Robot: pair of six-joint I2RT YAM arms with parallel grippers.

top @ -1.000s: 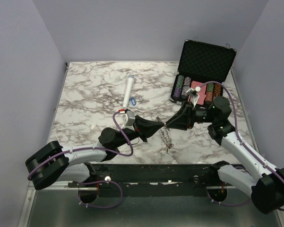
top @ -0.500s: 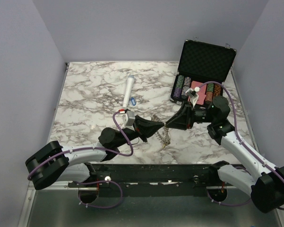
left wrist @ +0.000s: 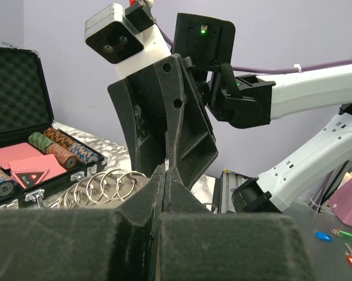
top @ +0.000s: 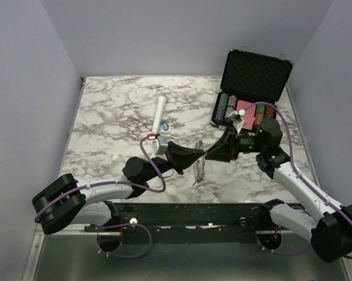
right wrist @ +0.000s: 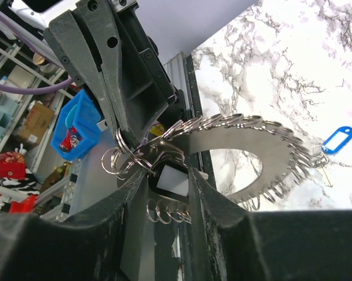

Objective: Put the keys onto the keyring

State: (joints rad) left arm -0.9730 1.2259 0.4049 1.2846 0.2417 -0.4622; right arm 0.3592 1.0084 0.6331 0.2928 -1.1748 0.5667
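The keyring [top: 198,168] hangs edge-on between both arms, well above the marble. In the right wrist view it is a toothed grey disc [right wrist: 234,137] with small split rings along its rim. My left gripper [top: 201,155] is shut on that rim; a thin metal edge [left wrist: 166,165] shows at its tips [left wrist: 166,171]. My right gripper [top: 209,154] faces it, partly open around a black-tagged key [right wrist: 173,180] with a white label, pressed against the rings. A blue-tagged key [top: 166,124] lies on the table beside the white cylinder [top: 160,112].
An open black case [top: 255,73] with rows of poker chips [top: 228,108] and red cards stands at the back right, just behind the right arm. The table's front edge and metal rail lie well in front of the grippers.
The keyring has turned a little while hanging between the grippers. The right gripper has barely moved.
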